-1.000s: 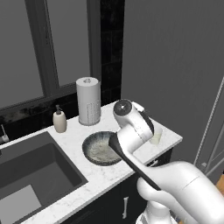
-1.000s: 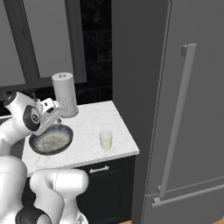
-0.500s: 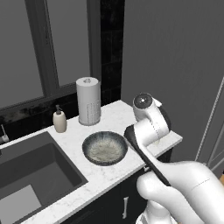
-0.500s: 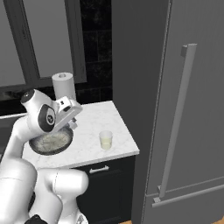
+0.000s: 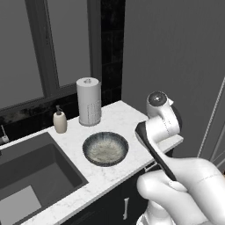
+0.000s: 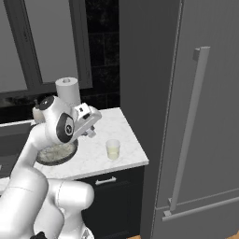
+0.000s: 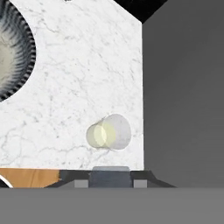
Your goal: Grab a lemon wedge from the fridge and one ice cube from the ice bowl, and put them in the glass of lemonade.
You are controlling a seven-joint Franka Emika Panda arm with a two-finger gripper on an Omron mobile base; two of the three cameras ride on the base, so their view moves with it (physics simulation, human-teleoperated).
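Ice bowl [image 6: 55,153] left of glass of lemonade [image 6: 112,149] — fridge [image 6: 196,116] right.

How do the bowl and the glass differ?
The bowl is wide, shallow and dark grey with a pale speckled inside; the glass is small, upright and clear. The glass holds pale yellow liquid; the bowl shows no liquid. Both are round, open-topped and stand apart on the marble counter.
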